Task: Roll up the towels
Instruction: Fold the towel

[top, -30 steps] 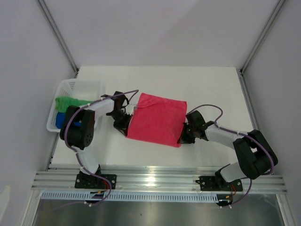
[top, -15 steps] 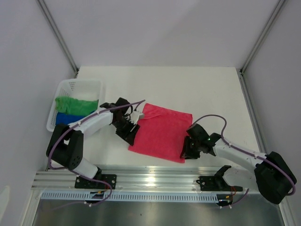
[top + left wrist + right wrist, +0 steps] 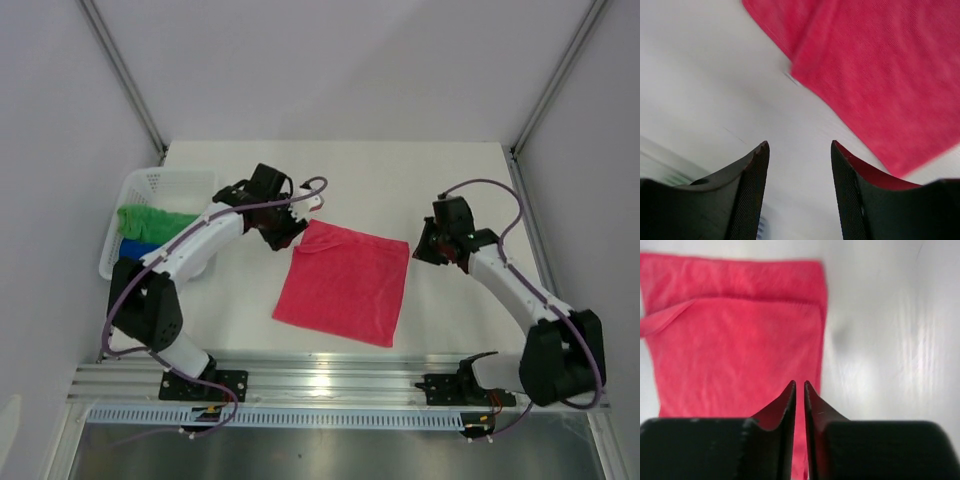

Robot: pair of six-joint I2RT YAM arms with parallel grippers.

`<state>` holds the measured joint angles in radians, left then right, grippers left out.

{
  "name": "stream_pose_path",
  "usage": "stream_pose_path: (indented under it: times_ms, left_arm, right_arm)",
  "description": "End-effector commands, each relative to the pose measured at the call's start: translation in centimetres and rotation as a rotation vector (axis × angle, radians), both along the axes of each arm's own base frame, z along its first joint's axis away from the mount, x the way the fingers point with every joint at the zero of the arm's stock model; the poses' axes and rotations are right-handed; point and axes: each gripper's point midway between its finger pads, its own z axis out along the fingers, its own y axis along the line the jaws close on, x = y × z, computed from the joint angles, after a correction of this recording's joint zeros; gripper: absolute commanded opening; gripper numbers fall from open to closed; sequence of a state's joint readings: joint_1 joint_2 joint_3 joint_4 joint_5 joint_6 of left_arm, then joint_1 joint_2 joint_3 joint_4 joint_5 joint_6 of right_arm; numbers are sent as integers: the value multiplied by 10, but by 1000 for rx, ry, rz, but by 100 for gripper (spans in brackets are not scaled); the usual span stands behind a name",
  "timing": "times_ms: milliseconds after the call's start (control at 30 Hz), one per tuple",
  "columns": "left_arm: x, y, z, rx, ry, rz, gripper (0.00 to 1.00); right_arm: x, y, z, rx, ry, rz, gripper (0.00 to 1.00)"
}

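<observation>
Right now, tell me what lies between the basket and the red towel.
Top view: the left arm crosses bare table there, the open left gripper beside the towel's far corner.

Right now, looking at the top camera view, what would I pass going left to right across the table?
white mesh basket → left gripper, at the towel's far left corner → pink-red towel → right gripper

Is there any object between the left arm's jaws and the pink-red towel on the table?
Nothing visible stands in the way. The pink-red towel lies spread on the table, and the left jaws hang open beside its far-left corner, only bare table between.
</observation>
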<state>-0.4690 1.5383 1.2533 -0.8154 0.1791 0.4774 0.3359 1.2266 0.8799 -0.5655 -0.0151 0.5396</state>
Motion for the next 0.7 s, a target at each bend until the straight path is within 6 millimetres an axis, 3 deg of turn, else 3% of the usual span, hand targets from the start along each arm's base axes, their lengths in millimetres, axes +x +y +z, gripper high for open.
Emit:
stream_pose_path:
  times_ms: [0, 33, 67, 133, 300, 667]
  left_arm:
    - [60, -22, -2, 108, -203, -229, 56]
    - [61, -35, -1, 100, -209, -301, 58]
    - [62, -39, -13, 124, -190, -356, 60]
    - [62, -49, -18, 168, -208, -475, 61]
    - [58, -58, -47, 245, -173, -644, 64]
    - [76, -52, -87, 368, -115, -646, 63]
  right_arm:
    - [56, -20, -4, -119, -94, 50, 17]
    - [60, -11, -9, -77, -77, 90, 20]
    - [69, -9, -23, -78, -49, 100, 22]
    - [80, -6, -27, -81, -51, 117, 24]
    - [98, -1, -48, -89, -58, 145, 29]
    - [108, 0, -72, -116, -5, 179, 30]
